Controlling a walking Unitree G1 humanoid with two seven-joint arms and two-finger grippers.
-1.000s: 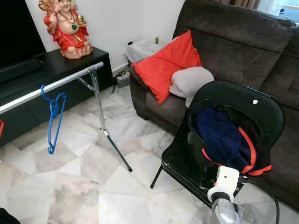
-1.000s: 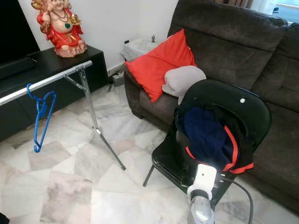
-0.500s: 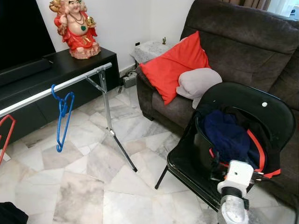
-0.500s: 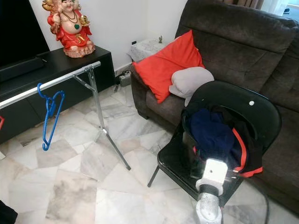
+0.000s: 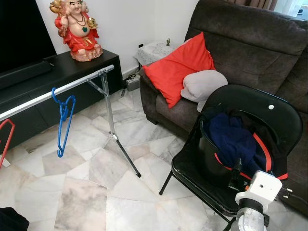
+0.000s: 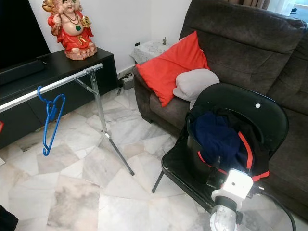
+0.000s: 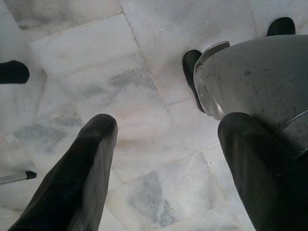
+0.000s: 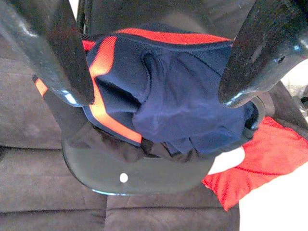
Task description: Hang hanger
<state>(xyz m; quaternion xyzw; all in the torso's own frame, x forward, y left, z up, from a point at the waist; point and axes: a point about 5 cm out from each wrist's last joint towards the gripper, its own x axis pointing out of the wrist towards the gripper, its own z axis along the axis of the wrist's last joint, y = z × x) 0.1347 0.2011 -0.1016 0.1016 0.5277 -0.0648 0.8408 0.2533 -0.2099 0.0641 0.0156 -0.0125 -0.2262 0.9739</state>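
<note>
A blue hanger (image 5: 62, 122) hangs on the silver rail (image 5: 77, 85) of a clothes rack at the left. A red hanger (image 5: 6, 142) shows at the left edge. A navy garment with red trim (image 5: 233, 142) lies bunched in a black chair (image 5: 250, 96). My right gripper (image 8: 154, 77) is open just before the garment (image 8: 183, 101), and its white wrist (image 5: 262, 185) is by the chair's front edge. My left gripper (image 7: 163, 144) hangs open over the marble floor (image 7: 144, 72), holding nothing.
A dark sofa (image 5: 250, 43) with a red cushion (image 5: 180, 67) and a grey cushion (image 5: 204, 84) stands behind the chair. A black cabinet (image 5: 62, 67) carries a red statue (image 5: 77, 29). The rack's slanted leg (image 5: 122, 151) crosses the marble floor (image 5: 82, 192).
The camera has swung, shifting the whole scene. My right wrist has moved to the right along the chair's front, and a black finger now points at the garment.
</note>
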